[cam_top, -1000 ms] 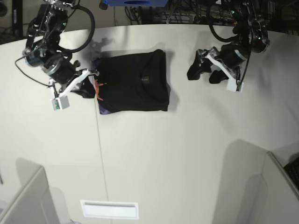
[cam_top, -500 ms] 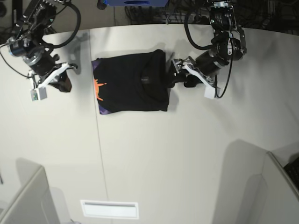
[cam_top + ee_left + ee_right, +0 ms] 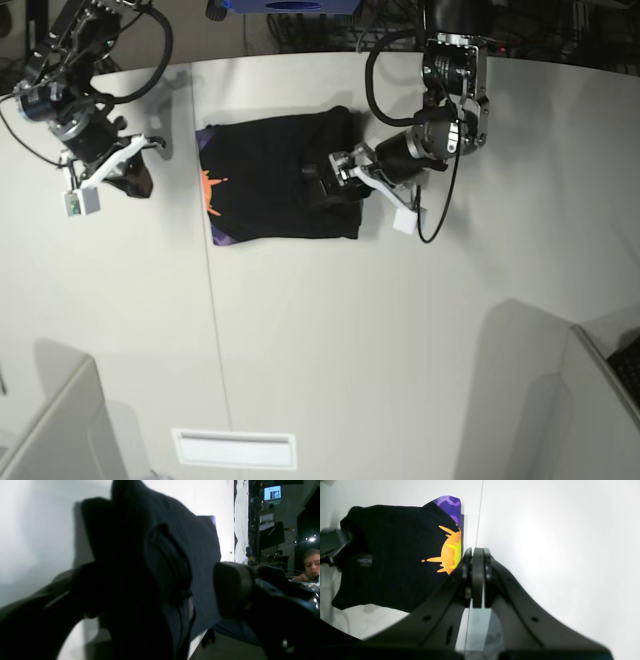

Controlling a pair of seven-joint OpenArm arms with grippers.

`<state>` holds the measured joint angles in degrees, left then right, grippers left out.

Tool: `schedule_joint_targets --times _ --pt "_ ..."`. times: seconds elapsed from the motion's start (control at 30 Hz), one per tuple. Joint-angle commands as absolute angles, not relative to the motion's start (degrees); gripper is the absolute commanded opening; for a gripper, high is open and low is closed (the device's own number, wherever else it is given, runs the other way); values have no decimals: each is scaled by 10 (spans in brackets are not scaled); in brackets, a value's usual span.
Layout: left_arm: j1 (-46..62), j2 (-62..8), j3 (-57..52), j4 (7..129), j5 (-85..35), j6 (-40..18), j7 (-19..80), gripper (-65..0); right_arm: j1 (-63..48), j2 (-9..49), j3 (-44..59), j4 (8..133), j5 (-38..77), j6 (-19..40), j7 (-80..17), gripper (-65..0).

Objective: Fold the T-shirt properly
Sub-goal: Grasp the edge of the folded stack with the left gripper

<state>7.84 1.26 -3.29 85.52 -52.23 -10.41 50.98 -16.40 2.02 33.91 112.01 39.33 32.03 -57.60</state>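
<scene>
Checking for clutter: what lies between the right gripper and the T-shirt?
Only bare table, as the base view shows; the right gripper is shut and off the T-shirt.

the left wrist view is blurred, and dark jaws hide much of the t-shirt [image 3: 175,562].

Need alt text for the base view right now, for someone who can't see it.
A black T-shirt, folded into a rectangle, lies on a white table, orange and purple print showing along its left edge. The left pincer reaches over its right edge, while the right pincer sits apart at far left.
</scene>
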Motion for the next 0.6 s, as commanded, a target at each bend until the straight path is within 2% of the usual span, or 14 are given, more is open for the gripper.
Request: schedule_joint_targets --times 0.0,0.13,0.3,0.33,0.47,0.57 --pt "79 12 -24 853 -497 -86 528 -95 -161 26 342 1127 403 324 -563 -650" --pt "78 12 -18 853 -497 -65 528 -291 -162 26 343 1127 404 324 -563 -650" --pt "76 11 -18 853 -497 -27 531 -614 -162 27 343 1127 404 324 -563 -650" --pt "71 11 -17 853 -497 -26 531 -650 -162 27 343 1127 404 324 -563 -650" --pt "57 -10 -4 853 -497 -25 533 -650 -162 27 343 1127 404 324 -563 -650" --pt "22 -64 61 852 -497 -25 545 -650 -162 27 343 1127 404 324 -563 -650"
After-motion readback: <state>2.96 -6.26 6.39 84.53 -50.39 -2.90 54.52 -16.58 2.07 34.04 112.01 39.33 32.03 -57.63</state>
